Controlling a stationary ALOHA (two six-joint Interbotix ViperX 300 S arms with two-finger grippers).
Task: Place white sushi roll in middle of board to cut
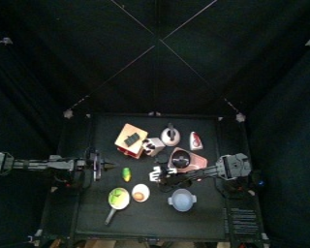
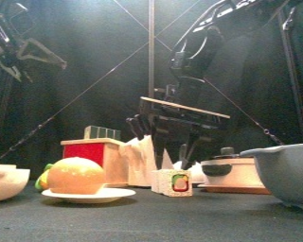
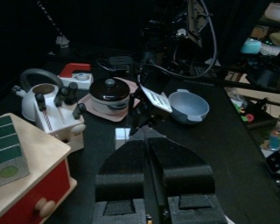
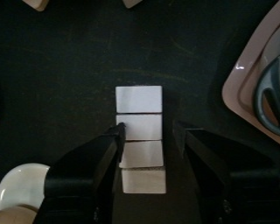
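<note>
The white sushi roll is a short row of white segments lying on the black table. My right gripper hangs over it, open, with one jaw on each side of the roll and not closed on it. From the front the roll's end shows green and red filling below that gripper. A pink board carrying a dark round pot lies just beside the roll. My left gripper is shut on nothing and rests at the table's left side.
Around the roll stand a white plate with an orange item, a frying pan with green food, a blue-grey bowl, a kettle and a red and wooden block. Bare table shows between the plate and the pink board.
</note>
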